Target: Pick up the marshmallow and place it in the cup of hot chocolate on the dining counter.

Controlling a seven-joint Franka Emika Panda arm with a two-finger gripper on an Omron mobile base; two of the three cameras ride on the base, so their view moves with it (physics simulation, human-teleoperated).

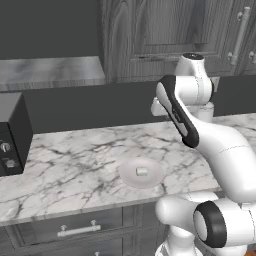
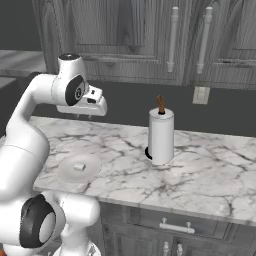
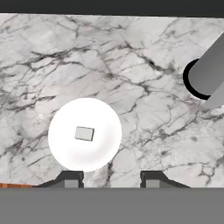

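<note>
Looking down from the hand, you see the marshmallow (image 3: 84,133) lying near the middle of the round plate (image 3: 105,146). It is a tiny pale block with soft square corners, and it lies flat. The plate is smooth, round and pale, much bigger than the marshmallow, and it sits flat on the worktop (image 3: 131,65).

Your gripper (image 3: 111,180) hangs high above the worktop, well apart from the plate. Its two dark fingertips (image 3: 70,179) stand wide apart with nothing between them. Nothing sits between the hand and the marshmallow.

From the right base view, a tall paper towel roll (image 2: 161,136) stands upright to the right of the plate (image 2: 67,172), well apart from it. It is a white tube on a dark round base with a brown stick poking out of the top. From the left base view, a black toaster oven (image 1: 12,135) with small round knobs sits at the left end of the worktop (image 1: 75,165), well apart from the plate (image 1: 152,177) too.

The worktop is white marble with grey veins running all over it, and it looks smooth and hard. Under its front edge are dark grey wood drawers (image 1: 75,227) with pale bar handles. Behind it is a dark wall with a small pale outlet plate (image 2: 201,95). Above are grey wood cupboards (image 2: 125,40) with long pale handles.
</note>
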